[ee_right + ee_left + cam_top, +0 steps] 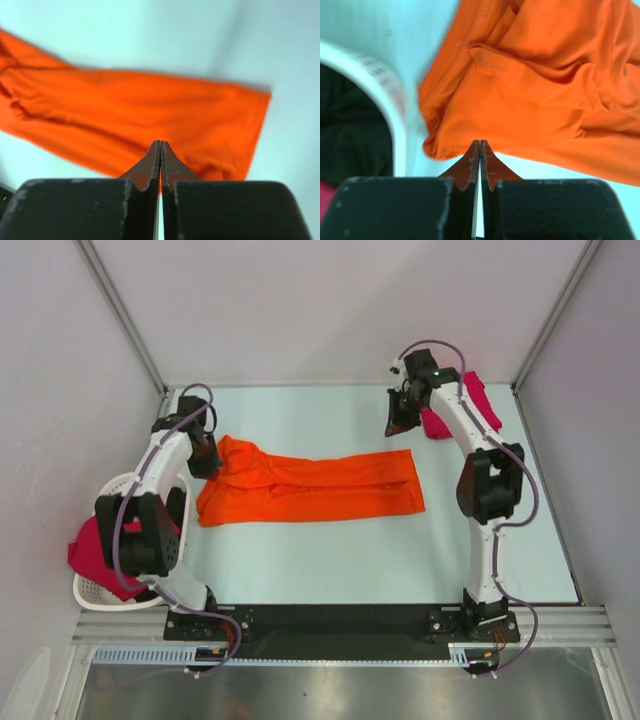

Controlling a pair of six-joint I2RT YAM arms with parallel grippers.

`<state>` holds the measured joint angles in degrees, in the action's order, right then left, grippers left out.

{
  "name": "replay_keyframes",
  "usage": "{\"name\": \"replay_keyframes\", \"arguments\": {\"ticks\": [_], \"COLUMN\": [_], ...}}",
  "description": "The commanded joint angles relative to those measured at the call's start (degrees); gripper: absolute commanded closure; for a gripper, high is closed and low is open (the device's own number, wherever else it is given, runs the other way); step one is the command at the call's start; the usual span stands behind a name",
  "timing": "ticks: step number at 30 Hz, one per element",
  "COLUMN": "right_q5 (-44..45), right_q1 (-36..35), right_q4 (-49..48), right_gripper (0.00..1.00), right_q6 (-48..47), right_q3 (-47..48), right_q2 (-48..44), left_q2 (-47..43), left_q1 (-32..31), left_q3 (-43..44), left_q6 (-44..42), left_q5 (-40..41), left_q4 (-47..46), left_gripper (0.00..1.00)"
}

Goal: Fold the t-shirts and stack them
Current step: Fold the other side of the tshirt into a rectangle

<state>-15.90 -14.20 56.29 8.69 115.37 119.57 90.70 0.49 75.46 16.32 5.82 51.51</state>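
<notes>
Bright orange t-shirt (310,488), folded into a long wrinkled band, lying across the middle of the pale table (330,560), bunched at its left end, left gripper (480,143) by that end, fingers pressed together, empty, right gripper (160,143) likewise closed and empty, near the far-right crimson-pink t-shirt (478,398)

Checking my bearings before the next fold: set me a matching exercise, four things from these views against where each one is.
Things: 1 orange shirt; 2 basket; 3 right gripper; 4 left gripper.
Places: A near left corner, a pink shirt draped over it; B far right, by the other pink shirt; C lying across the table's middle; D at the orange shirt's left end.
Pairs: 1-C; 2-A; 3-B; 4-D.
</notes>
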Motion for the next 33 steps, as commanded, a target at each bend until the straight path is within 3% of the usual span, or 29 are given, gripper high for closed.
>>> {"name": "replay_keyframes", "arguments": {"ticks": [1, 3, 4, 8, 11, 27, 33], "right_q5": [-1.41, -1.15, -1.32, -2.46, -3.34, -8.54, -10.64], "right_q1": [-1.53, -1.8, -1.89, -2.06, -2.41, -9.44, -10.85], "right_q4": [3.13, 3.03, 3.03, 4.79, 3.92, 4.61, 4.08], "right_gripper": [1.0, 1.0, 1.0, 1.0, 1.0, 1.0, 1.0], "right_q6": [-1.22, -1.22, -1.22, -0.34, 0.36, 0.28, 1.5], "right_q3": [6.61, 8.81, 11.95, 19.88, 22.17, 21.74, 19.54], "right_q2": [12.68, 15.51, 17.26, 24.29, 24.14, 19.12, 19.73], "left_q2": [8.25, 9.14, 9.32, 10.29, 10.03, 26.11, 27.51], "left_q1": [-2.59, -3.82, -5.75, -11.11, -14.64, -27.91, -29.32], "left_q3": [3.37, 3.46, 3.64, 4.52, 6.1, 25.34, 20.88], "left_q6": [0.56, 0.04, -0.14, -1.02, -0.32, -0.41, 0.21], "left_q5": [-5.29, -6.97, -6.79, -5.93, -4.24, -7.85, -9.43], "left_q4": [-0.89, -0.62, -0.62, -0.09, 0.17, 4.48, 4.39], "left_gripper": [0.92, 0.94, 1.0, 1.0, 1.0, 1.0, 1.0]}}
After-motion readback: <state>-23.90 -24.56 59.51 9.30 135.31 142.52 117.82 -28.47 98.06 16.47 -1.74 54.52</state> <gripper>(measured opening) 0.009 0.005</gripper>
